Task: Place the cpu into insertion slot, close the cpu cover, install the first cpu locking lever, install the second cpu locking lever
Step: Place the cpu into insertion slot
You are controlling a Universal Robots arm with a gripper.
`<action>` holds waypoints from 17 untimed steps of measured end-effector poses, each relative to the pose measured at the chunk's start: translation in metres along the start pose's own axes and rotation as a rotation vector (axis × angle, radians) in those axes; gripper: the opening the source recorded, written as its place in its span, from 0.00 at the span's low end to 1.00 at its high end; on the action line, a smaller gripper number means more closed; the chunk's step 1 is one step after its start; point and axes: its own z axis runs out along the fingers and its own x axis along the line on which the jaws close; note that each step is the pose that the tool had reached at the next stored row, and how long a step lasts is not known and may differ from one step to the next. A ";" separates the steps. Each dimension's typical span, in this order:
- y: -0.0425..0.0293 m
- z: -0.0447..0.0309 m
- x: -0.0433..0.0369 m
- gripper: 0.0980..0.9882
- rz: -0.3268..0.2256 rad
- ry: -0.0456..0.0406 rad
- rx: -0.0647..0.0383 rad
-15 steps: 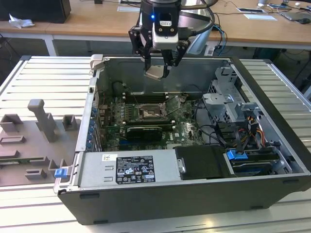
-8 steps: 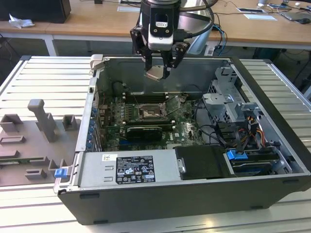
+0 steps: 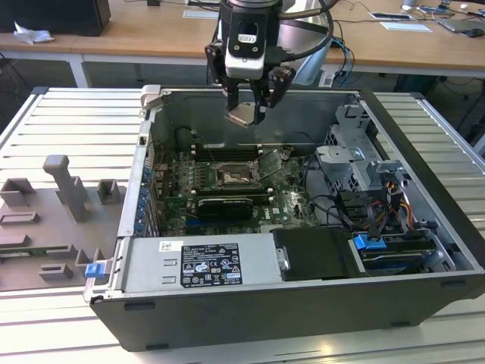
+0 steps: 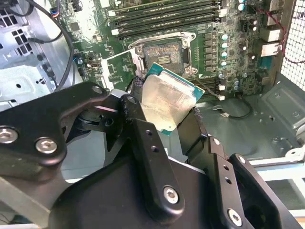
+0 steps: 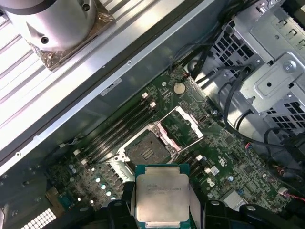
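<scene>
Cpu (image 5: 162,195) pinched in the hand (image 3: 246,111) above the empty insertion slot (image 5: 147,152), cpu cover (image 5: 191,123) open; no step judged complete.

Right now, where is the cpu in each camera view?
Exterior view: the cpu in the gripper, above the open computer case.
Second wrist view: the cpu tilted, in front of the insertion slot.
First wrist view: the cpu just beside the insertion slot.
Shared landmark: the empty insertion slot.
</scene>
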 end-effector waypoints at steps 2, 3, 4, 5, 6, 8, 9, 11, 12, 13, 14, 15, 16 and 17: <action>0.0000 0.0001 0.0000 0.49 0.013 -0.0011 0.000; 0.0000 0.0007 0.0000 0.49 0.020 -0.0016 -0.001; -0.0001 0.0020 0.0000 0.49 0.021 -0.0018 0.000; -0.0002 0.0029 0.0000 0.49 0.021 -0.0019 0.000; -0.0003 0.0036 -0.0001 0.49 0.022 -0.0018 0.000; -0.0005 0.0054 -0.0001 0.49 0.022 -0.0018 0.000; -0.0005 0.0056 -0.0001 0.49 0.023 -0.0020 0.000; -0.0005 0.0060 -0.0001 0.49 0.033 -0.0029 0.000; -0.0005 0.0061 -0.0001 0.49 0.040 -0.0035 -0.001; -0.0005 0.0062 -0.0001 0.49 0.046 -0.0040 -0.001; -0.0005 0.0065 -0.0001 0.49 0.053 -0.0045 -0.001; -0.0006 0.0069 -0.0001 0.49 0.064 -0.0056 -0.001; -0.0006 0.0070 -0.0001 0.49 0.069 -0.0061 -0.001; -0.0006 0.0073 -0.0001 0.49 0.074 -0.0066 -0.001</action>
